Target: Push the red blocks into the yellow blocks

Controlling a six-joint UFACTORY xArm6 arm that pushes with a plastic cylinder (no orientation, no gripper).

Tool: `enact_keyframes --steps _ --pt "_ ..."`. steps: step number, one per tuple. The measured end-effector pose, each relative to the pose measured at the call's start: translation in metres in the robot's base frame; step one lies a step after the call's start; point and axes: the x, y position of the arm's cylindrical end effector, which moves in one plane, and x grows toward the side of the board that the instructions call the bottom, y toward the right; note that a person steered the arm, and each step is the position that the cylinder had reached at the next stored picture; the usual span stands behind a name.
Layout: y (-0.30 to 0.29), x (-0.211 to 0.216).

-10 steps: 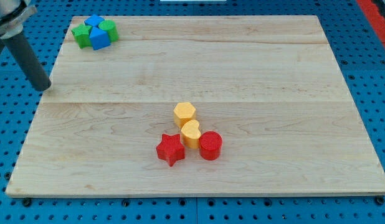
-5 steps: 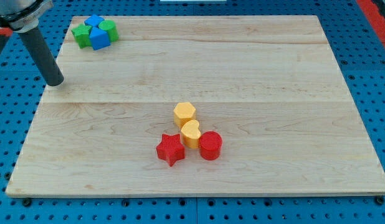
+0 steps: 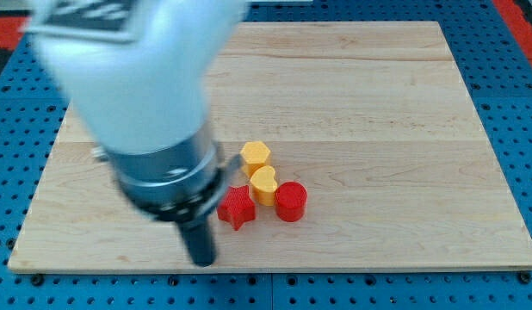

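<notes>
We've got no pincer in view, just our rod, so nothing to tell there. My tip (image 3: 202,261) sits on the bench (image 3: 378,129), below-left of the red star block (image 3: 238,207). The yellow heart block (image 3: 264,185) touches that star, the red cylinder block (image 3: 291,201) and the yellow hexagon block (image 3: 256,158) above it.

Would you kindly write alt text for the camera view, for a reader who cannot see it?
A large blurred arm fills the view's left, my tip on the wooden board just below-left of the red star block. The yellow heart block sits between the star and the red cylinder block, with the yellow hexagon block above.
</notes>
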Motion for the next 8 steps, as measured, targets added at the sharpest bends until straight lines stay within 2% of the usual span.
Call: enact_keyframes --steps 1,2,3,4,6,7,8 --pt "0.039 -0.014" --pt "0.034 -0.016" --pt "0.004 -0.022" --pt "0.002 -0.053" --pt "0.014 -0.052" --pt "0.03 -0.016" --pt "0.118 -0.032"
